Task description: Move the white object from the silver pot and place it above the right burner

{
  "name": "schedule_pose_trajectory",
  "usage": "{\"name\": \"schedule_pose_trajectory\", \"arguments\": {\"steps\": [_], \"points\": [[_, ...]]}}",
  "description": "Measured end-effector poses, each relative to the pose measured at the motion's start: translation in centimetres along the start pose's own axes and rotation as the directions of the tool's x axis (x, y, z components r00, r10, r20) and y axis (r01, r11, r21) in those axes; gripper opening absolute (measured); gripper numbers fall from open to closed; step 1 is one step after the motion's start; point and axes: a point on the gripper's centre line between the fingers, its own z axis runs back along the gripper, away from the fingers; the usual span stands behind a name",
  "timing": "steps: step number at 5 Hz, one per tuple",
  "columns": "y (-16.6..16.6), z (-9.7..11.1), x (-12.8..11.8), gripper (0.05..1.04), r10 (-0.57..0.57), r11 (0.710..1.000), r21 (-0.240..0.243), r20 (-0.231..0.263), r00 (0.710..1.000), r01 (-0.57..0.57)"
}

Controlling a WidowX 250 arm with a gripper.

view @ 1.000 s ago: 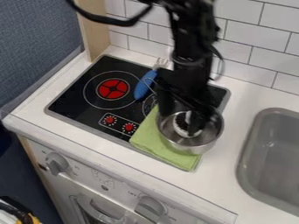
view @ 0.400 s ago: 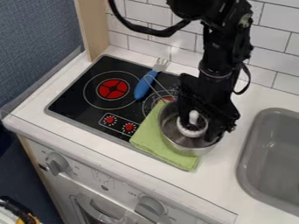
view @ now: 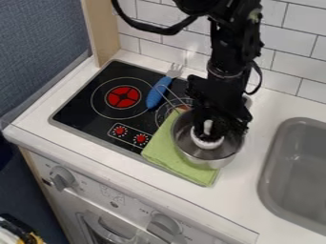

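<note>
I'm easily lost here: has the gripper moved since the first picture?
Yes. Judged against the sink, the gripper went nearer overall, though slightly back toward the blue-handled fork after the second picture.

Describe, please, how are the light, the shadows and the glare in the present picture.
Camera view: the light looks soft, with the white counter bright and no hard shadow across it; the silver pot has pale reflections and darker patches inside; the black gripper blends into one dark shape, while the white object stands out against it.
</note>
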Motion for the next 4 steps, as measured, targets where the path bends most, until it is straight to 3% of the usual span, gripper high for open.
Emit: {"name": "schedule_pose_trajectory", "arguments": {"steps": [1, 3, 4], "points": [[0.6, 0.3, 0.2, 0.237, 0.009, 1.000, -0.003, 0.005, 1.000, -0.009], [0.8, 1.1, 0.6, 0.233, 0.012, 0.999, -0.035, 0.006, 1.000, -0.012], [2.1, 4.4, 2.2, 0.233, 0.065, 0.997, -0.050, 0.070, 0.995, -0.062]]}}
